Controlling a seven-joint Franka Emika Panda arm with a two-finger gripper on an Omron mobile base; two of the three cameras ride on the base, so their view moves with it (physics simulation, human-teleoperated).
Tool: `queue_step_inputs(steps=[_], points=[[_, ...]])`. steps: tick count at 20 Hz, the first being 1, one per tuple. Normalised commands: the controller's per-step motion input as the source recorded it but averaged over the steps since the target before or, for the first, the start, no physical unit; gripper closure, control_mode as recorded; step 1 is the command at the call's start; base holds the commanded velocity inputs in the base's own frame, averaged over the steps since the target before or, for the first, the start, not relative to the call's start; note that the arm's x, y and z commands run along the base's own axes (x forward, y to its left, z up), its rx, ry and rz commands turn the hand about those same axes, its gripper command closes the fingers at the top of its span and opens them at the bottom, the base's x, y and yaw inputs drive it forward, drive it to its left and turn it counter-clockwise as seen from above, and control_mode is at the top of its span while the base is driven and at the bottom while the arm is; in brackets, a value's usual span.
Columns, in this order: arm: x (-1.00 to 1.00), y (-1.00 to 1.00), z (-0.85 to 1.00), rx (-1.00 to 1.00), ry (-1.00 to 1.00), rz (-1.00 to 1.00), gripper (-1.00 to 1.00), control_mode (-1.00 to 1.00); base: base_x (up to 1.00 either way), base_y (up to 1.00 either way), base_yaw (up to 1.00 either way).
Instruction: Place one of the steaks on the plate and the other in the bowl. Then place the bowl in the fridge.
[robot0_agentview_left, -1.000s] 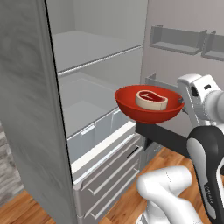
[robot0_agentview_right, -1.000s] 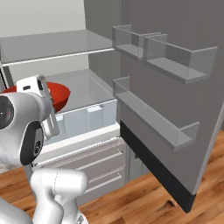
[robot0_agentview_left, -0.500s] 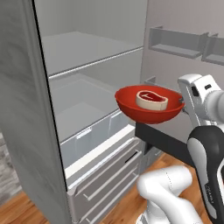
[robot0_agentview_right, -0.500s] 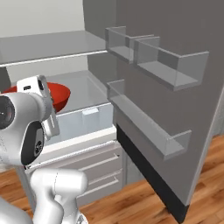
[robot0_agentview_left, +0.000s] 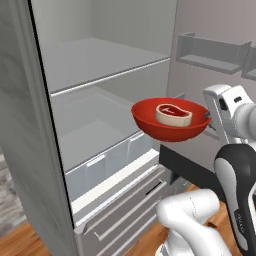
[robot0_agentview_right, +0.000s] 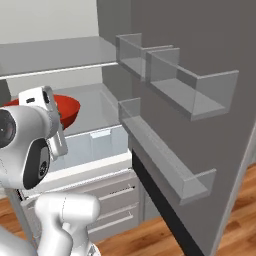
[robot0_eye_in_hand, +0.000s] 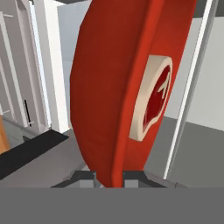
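Bowl (robot0_agentview_left: 170, 121) sits level, mouth up, rim pinched by the gripper (robot0_eye_in_hand: 109, 176); steak (robot0_agentview_left: 173, 114) inside, before the open fridge (robot0_agentview_left: 95, 100)

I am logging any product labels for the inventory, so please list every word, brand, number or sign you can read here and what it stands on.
None can be read.
The fridge, its door shelves and drawers: plain, no lettering.
The red bowl and the steak in it: no text.
The robot arm: faint dark marks, too small and blurred to read.
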Motion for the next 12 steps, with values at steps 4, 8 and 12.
queue_step_inputs(steps=[4, 8, 12], points=[[0.0, 0.0, 0.0, 0.0, 0.0, 0.0, 1.0, 1.0, 0.59, -0.02, 0.16], [0.0, 0.0, 0.0, 0.0, 0.0, 0.0, 1.0, 1.0, 0.42, -0.05, 0.19], [0.0, 0.0, 0.0, 0.0, 0.0, 0.0, 1.0, 1.0, 0.09, -0.16, 0.23]])
